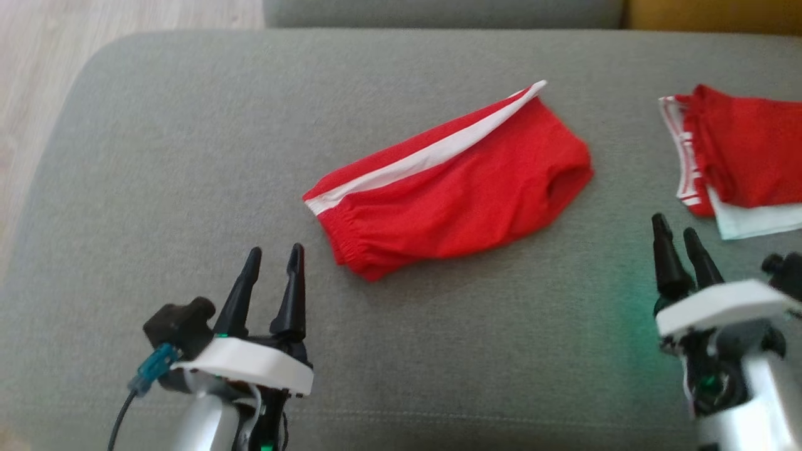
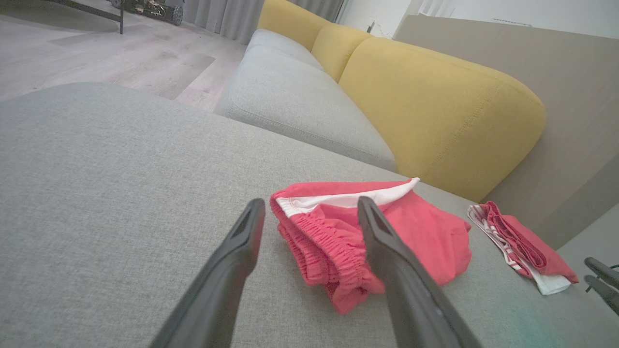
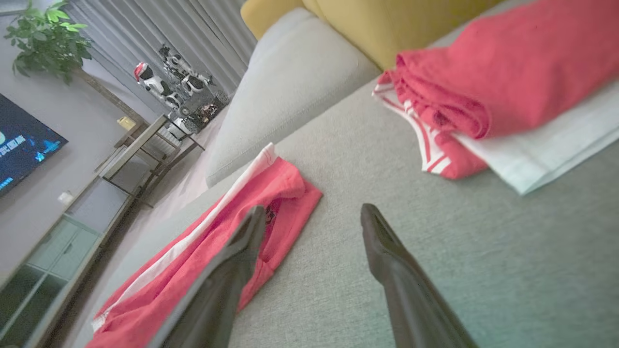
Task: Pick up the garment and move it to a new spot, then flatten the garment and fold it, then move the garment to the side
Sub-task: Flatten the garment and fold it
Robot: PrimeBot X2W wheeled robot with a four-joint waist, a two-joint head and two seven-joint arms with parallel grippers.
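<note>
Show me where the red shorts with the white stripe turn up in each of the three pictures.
Head view: the red shorts lie mid-picture.
Left wrist view: lower centre.
Right wrist view: lower left, running to the bottom edge.
Shared landmark: the folded red-and-white pile, right of the shorts in every view.

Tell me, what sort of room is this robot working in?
Most likely a home living room. The red shorts lie on a grey upholstered sofa seat with yellow back cushions behind it. The right wrist view also shows a lit television screen near a leafy potted plant.
</note>
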